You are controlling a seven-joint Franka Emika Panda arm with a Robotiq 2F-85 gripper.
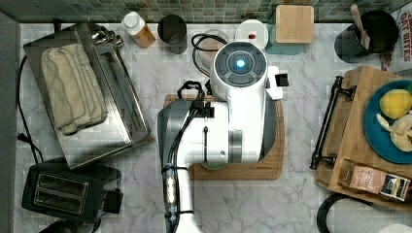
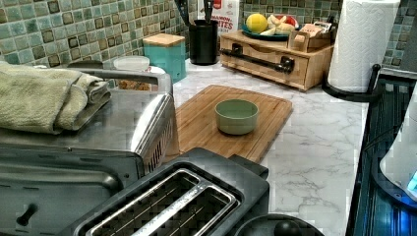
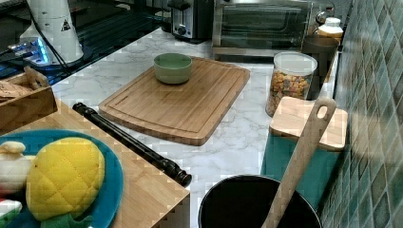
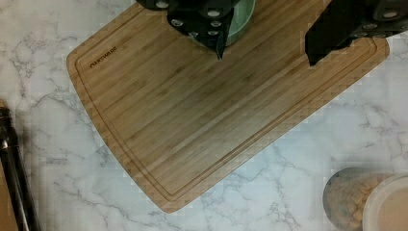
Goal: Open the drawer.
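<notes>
Drawer (image 2: 268, 63): light-wood box with a long black metal bar handle (image 1: 324, 125), standing at the top view's right edge of the white marble counter (image 1: 296, 194), closed as far as the left view shows. Carries a blue plate (image 1: 374, 133) with a yellow plush fruit (image 1: 394, 103) on its top.

White robot arm (image 1: 228, 116) over the brown grooved cutting board (image 4: 207, 120), near the counter's middle in the top view. Drawer well apart from it, toward the top view's right, bare marble between.

Handle's long axis running roughly top to bottom in the top view, slightly slanted, facing the board. Pull therefore likely toward the top view's left, across that axis.

Black two-finger gripper (image 4: 264, 55) in the wrist view above the board, fingers spread apart, nothing between them. Pale green bowl (image 2: 237, 115) on the board, partly behind one finger. Handle just at the wrist picture's edge; exact offset hard to judge there.
</notes>
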